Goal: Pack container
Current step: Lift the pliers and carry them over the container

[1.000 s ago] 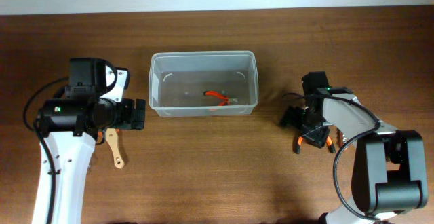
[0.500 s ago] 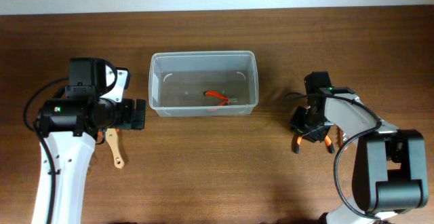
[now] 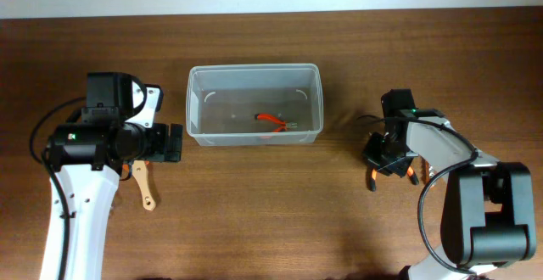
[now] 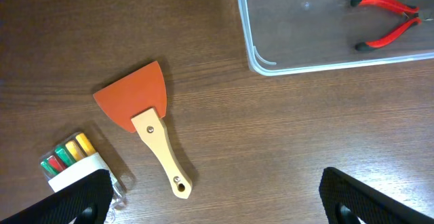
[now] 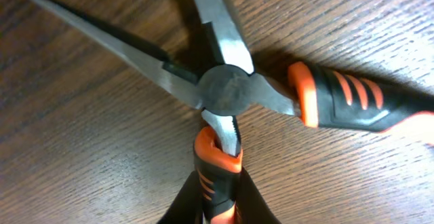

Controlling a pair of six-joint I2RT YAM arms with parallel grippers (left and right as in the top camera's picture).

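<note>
The clear container (image 3: 254,67) stands at the table's middle back, and small red-handled pliers (image 3: 273,122) lie inside it. My right gripper (image 3: 388,163) is down on the table right of it, shut on one orange-and-black handle of the long-nose pliers (image 5: 227,87). Those pliers lie spread open on the wood, and my fingers (image 5: 188,200) press the handle from both sides. My left gripper (image 3: 174,143) hovers left of the container, open and empty. In the left wrist view the container's corner rim (image 4: 252,47) and the red pliers (image 4: 386,26) show at the top right.
A scraper (image 4: 146,119) with an orange blade and a wooden handle lies under my left gripper (image 4: 220,207). Beside it sits a small clear case (image 4: 68,161) of coloured bits. The scraper (image 3: 144,185) also shows in the overhead view.
My right gripper has closed from wide open onto the handle of the long-nose pliers. The left arm has not moved.
</note>
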